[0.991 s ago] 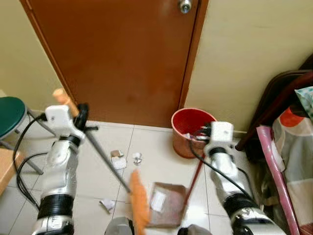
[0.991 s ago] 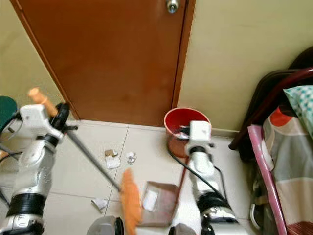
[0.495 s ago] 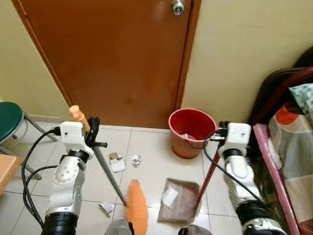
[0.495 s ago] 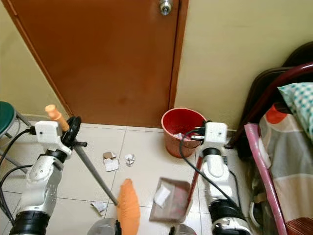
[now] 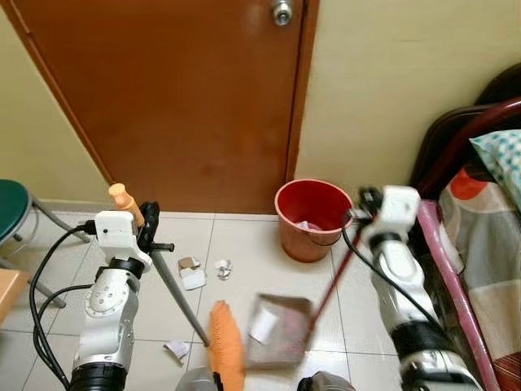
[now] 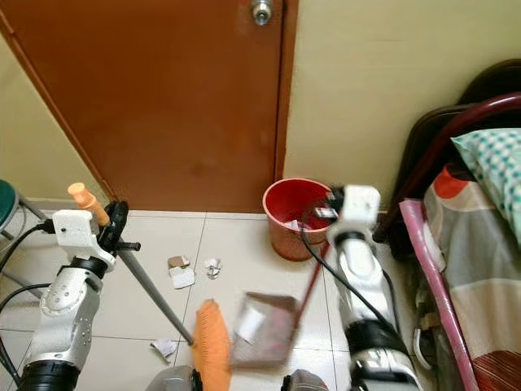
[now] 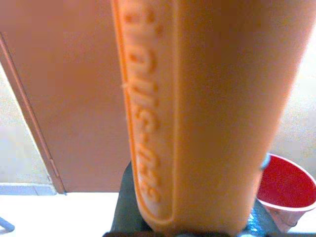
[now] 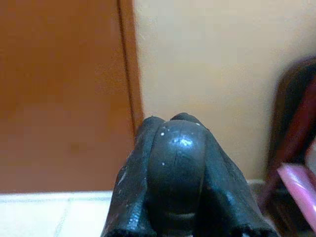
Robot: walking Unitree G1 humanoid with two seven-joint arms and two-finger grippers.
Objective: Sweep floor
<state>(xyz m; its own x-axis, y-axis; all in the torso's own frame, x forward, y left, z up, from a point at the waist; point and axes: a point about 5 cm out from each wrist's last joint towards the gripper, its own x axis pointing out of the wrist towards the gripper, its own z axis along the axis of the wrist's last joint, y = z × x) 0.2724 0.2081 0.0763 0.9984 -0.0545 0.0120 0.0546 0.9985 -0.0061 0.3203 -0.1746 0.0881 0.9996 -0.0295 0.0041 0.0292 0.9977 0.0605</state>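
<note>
Broom (image 5: 225, 346): orange bristle head low at the robot's feet, grey metal shaft slanting up and left to a moulded orange plastic grip (image 5: 124, 200) with raised lettering. Left gripper (image 5: 143, 230) is clamped tight around the shaft just below that grip; in the left wrist view the grip (image 7: 197, 113) sits so close that the lettering blurs.

Dustpan (image 5: 277, 330): flat brown pan, blurred, just right of the bristle head, with a white scrap of paper (image 5: 262, 324) lying in it. Its thin red handle (image 5: 330, 281) rises to the right gripper (image 5: 368, 201), which is closed around the handle's top. In the right wrist view the black fingers (image 8: 132, 207) press on a rounded black knob (image 8: 177, 168).

Floor (image 5: 260, 269): pale glossy square tiles with grey grout. Small crumpled litter (image 5: 192, 273) lies between broom shaft and a round red plastic bucket (image 5: 313, 218), which stands against the wall beside the brown wooden door (image 5: 163, 98). One more scrap (image 5: 177, 349) lies left of the bristles.

Walls cream. Green stool (image 5: 12, 210) cut off at far left; dark curved bed frame (image 5: 456, 134) and patterned bedding (image 5: 480, 236) cut off at right.
</note>
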